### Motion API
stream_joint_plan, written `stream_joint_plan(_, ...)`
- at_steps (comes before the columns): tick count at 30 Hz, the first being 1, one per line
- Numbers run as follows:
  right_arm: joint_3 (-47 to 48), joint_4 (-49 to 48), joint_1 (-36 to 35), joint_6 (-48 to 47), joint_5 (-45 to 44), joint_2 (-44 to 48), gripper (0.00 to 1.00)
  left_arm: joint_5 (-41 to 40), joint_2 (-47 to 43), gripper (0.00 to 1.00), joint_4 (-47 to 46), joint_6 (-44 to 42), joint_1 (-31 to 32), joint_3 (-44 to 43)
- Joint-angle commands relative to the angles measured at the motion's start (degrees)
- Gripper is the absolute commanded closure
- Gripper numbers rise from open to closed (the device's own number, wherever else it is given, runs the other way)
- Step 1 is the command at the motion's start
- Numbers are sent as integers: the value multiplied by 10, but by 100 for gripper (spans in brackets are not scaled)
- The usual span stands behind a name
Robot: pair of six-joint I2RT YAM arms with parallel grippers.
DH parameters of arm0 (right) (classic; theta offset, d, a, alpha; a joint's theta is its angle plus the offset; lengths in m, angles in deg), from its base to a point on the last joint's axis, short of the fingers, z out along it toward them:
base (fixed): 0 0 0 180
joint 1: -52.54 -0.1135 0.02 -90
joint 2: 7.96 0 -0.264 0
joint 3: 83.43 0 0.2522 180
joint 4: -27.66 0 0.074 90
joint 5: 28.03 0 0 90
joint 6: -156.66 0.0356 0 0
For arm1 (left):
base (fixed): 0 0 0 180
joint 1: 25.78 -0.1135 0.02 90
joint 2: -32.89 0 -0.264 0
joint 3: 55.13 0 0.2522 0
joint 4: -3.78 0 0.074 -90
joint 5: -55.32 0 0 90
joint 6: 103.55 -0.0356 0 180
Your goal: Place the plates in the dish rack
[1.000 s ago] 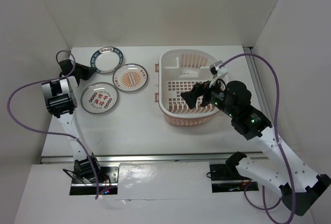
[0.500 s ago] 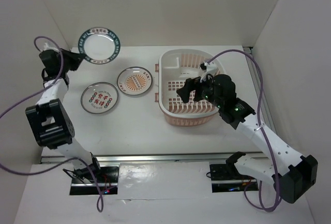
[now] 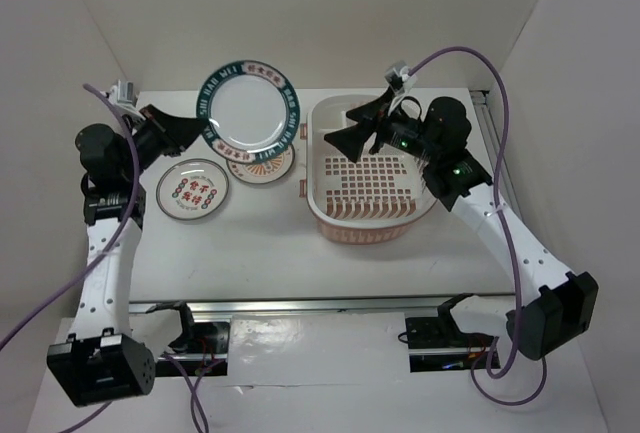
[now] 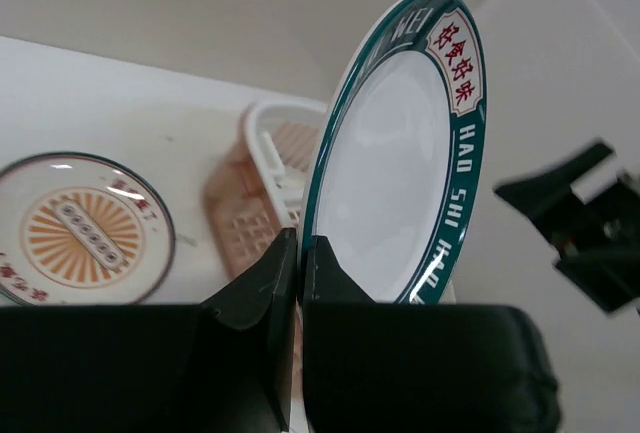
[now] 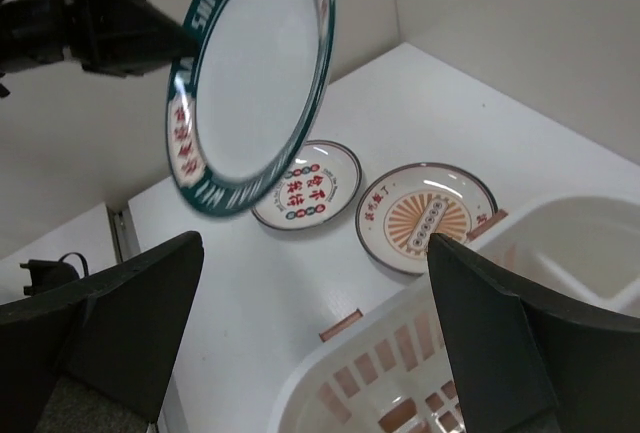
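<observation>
Tabletop of plain white laminate (image 3: 260, 253) carries everything, walled in by pale panels. Biggest on it is the oval pink-and-white plastic dish rack (image 3: 365, 225), sitting on the right half with its slotted bottom bare; I see no plate in it.

Next down in size, the small round white plate with the dark teal lettered rim (image 3: 248, 108) is up in the air, tilted with its face upward, just left of the rack and above the table. From overhead it overlaps the white plate with the orange sunburst centre and grey rim (image 5: 425, 215), which lies flat on the table close to the rack's left side. Just beside that one, further left, lies the white plate with red characters and a grey rim (image 3: 192, 190), also flat.

The left gripper (image 4: 298, 253) pinches the teal plate by its left edge, one finger on each face. The right gripper (image 5: 310, 333) hangs over the rack's far left part, fingers spread wide and holding nothing.
</observation>
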Motion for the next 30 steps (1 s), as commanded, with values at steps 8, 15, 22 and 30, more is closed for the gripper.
stream_joint_plan(8,47,-80,18,36,67,-63,0,62,-64,100,-48,-30,109,44)
stream_joint_plan(15,49,-68,-22,55,47,-102,20,76,-51,100,-93,-2,119,57)
stream_joint_plan(22,49,-37,-71,59,9,-109,78,62,-46,100,-87,-8,119,52)
stream_joint_plan(30,119,164,-98,25,-333,-59,100,-63,-69,0,118,-79,114,16)
